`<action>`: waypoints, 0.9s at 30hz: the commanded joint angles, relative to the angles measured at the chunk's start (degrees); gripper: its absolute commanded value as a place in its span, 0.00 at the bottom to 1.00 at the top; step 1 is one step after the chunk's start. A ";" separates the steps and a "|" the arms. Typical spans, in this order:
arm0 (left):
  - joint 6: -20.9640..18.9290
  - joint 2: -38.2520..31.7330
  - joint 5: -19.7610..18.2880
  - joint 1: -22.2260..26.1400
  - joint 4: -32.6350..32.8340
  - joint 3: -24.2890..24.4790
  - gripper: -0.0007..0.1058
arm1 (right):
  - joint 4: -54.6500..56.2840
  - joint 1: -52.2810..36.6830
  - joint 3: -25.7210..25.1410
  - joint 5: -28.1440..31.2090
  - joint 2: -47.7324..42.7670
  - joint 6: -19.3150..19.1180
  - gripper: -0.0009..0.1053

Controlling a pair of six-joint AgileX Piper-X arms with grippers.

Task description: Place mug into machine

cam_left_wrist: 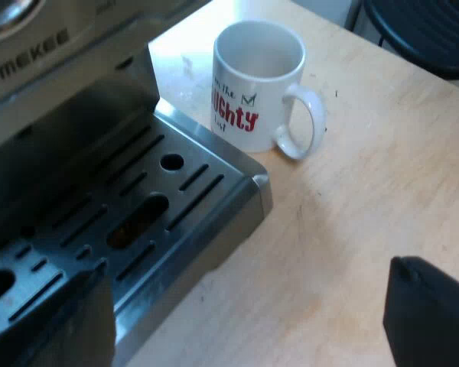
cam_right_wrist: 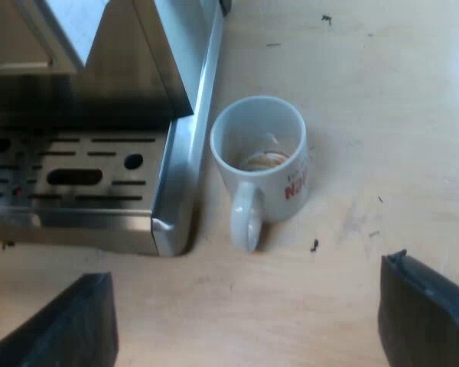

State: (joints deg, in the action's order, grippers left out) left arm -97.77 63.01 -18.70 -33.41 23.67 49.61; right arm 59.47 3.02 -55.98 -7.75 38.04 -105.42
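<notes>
From the left wrist view, our left gripper (cam_left_wrist: pixel 241 275) hangs over the table (cam_left_wrist: pixel 367 199), off the corner of the machine (cam_left_wrist: pixel 30 53). Its two black fingers (cam_left_wrist: pixel 432 321) are spread wide with nothing between them. One is over the tray (cam_left_wrist: pixel 176 206) and the other over bare wood. The tray is slotted metal with one round hole among the slots. Above it, the machine's front carries raised letters reading "OMEKEE".

The mug (cam_left_wrist: pixel 252 84) stands upright on the table, not on the tray. It is just beside the tray's side edge, past its corner. It is white with red lettering on its wall, and its handle (cam_left_wrist: pixel 306 122) points away from the machine. Beyond the table's edge lies a dark rounded thing (cam_left_wrist: pixel 421 30).

From the right wrist view, our right gripper (cam_right_wrist: pixel 249 267) is also spread wide and holds nothing. The gripper hovers over the table (cam_right_wrist: pixel 382 92) near the mug (cam_right_wrist: pixel 260 153), whose handle (cam_right_wrist: pixel 245 218) points toward it. We look down into the mug and see a brownish ring at its bottom. It sits close against the long side edge of the tray (cam_right_wrist: pixel 84 180), near the corner, but we cannot tell whether they touch. The machine (cam_right_wrist: pixel 138 69) rises behind the tray.
</notes>
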 commanded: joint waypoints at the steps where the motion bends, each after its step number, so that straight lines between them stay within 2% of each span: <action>1: 0.27 -0.33 -0.17 -0.21 -2.21 0.47 0.69 | -2.79 0.01 -0.58 -0.06 0.02 1.13 0.68; 6: 0.26 -0.33 -0.17 -0.21 -2.99 0.47 0.69 | -4.64 0.70 -0.58 0.82 0.92 2.42 0.68; 14: 0.26 -0.33 -0.17 -0.21 -2.99 0.47 0.69 | -6.05 9.10 -0.58 7.75 6.78 3.87 0.68; 16: 0.26 -0.33 -0.17 -0.21 -2.99 0.47 0.69 | -7.36 12.22 -0.58 10.41 8.32 6.46 0.68; 18: 0.26 -0.33 -0.17 -0.21 -2.99 0.47 0.69 | -7.41 14.52 -0.58 11.38 9.40 7.19 0.68; 24: 0.16 -0.33 0.05 -0.21 -3.12 0.47 0.69 | -7.00 20.02 -0.58 17.68 12.65 12.59 0.68; 27: 0.16 -0.33 0.05 -0.21 -2.88 0.47 0.69 | -6.77 20.55 -0.34 18.17 15.13 16.06 0.68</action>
State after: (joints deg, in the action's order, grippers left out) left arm -97.30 63.00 -18.70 -33.41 21.67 49.61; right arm 52.86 23.54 -55.98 9.77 53.22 -89.85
